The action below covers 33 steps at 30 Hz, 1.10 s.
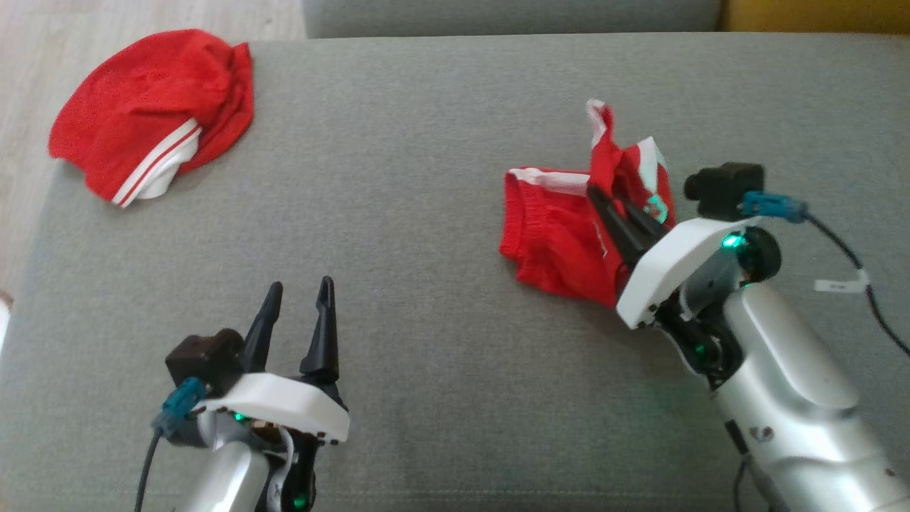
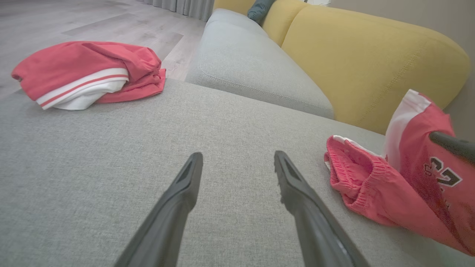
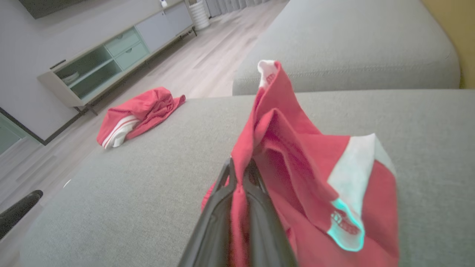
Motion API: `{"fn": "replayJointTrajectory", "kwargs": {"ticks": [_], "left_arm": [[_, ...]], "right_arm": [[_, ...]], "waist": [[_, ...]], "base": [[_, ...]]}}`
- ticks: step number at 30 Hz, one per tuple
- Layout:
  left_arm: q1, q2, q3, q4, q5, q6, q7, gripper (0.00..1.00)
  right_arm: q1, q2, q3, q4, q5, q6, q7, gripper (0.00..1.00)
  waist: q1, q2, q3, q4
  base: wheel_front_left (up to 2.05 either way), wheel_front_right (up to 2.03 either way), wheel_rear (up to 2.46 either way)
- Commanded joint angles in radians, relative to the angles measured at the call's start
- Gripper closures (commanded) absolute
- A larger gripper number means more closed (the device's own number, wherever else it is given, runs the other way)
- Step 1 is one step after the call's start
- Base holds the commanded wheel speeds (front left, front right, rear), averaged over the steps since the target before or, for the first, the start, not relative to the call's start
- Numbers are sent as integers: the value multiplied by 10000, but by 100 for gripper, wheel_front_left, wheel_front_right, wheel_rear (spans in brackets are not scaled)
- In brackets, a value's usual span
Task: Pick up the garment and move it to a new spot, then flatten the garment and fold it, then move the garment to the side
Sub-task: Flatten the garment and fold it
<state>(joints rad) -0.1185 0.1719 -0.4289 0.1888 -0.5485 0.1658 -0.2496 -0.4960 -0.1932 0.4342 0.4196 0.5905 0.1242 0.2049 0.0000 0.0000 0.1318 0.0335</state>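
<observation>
In the head view the red garment (image 1: 561, 235) lies at about 3 o'clock on the grey sofa seat (image 1: 426, 142), one fold drawn up off the fabric and the rest bunched on the seat; the right claw (image 1: 604, 203) is closed on that raised fold, while the left claw (image 1: 300, 286) stands wide and empty at 7 o'clock; a second red garment (image 1: 153, 107) sits well apart at 10 o'clock; the step in hand looks like the pick-up, and the next move probably calls for opening the right claw and letting the fold back down onto the garment where it lies, the free claw ready for flattening; in the left wrist view the left claw (image 2: 238, 155) gapes over bare seat, and the garment (image 2: 371, 185) at 3 o'clock shows an elastic waistband and dark printed numerals that the head view leaves unclear, with a yellow backrest (image 2: 371, 63) behind; in the right wrist view the right claw (image 3: 241, 167) pinches a thin ridge of cloth between its tips, a detail hidden from above, and a low cabinet (image 3: 104, 63) stands at 10 o'clock.
</observation>
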Motion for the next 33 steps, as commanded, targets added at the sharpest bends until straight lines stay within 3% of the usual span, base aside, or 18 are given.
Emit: {"fn": "replayJointTrajectory", "kwargs": {"ticks": [1, 10, 11, 12, 13, 14, 24, 33], "left_arm": [[-345, 24, 386, -269, 78, -54, -121, 0], [-394, -164, 536, -186, 154, -173, -122, 0], [-400, -181, 560, -178, 167, -188, -122, 0], [-407, -201, 581, -168, 183, -203, -122, 0], [-418, -225, 597, -155, 198, -217, -122, 0], [-430, -251, 609, -139, 211, -235, -122, 0], [-326, -374, 767, -51, 321, -356, -122, 0], [-242, -404, 750, -103, 396, -419, -122, 0]], "right_arm": [[-263, 170, -18, -159, -125, 65, 46, 100], [-770, 911, 241, 1205, -441, 65, -240, 100], [-819, 967, 313, 1340, -439, 65, -277, 84], [-866, 1013, 395, 1458, -426, 65, -319, 59], [-907, 1056, 505, 1532, -385, 65, -372, 18], [-940, 1088, 635, 1565, -325, 65, -433, 0], [-649, 674, 1279, 584, 185, 65, -1368, 0], [361, 136, -451, -464, -240, 65, -2036, 0]], "waist": [[0, 0, 49, 127], [0, 0, 264, 397], [0, 0, 282, 396], [0, 0, 298, 393], [0, 0, 309, 387], [0, 0, 313, 377], [0, 0, 46, -20], [0, 0, -28, -345]], "base": [[0, 0, 0], [0, 0, 0], [0, 0, 0], [0, 0, 0], [0, 0, 0], [0, 0, 0], [0, 0, 0], [0, 0, 0]]}}
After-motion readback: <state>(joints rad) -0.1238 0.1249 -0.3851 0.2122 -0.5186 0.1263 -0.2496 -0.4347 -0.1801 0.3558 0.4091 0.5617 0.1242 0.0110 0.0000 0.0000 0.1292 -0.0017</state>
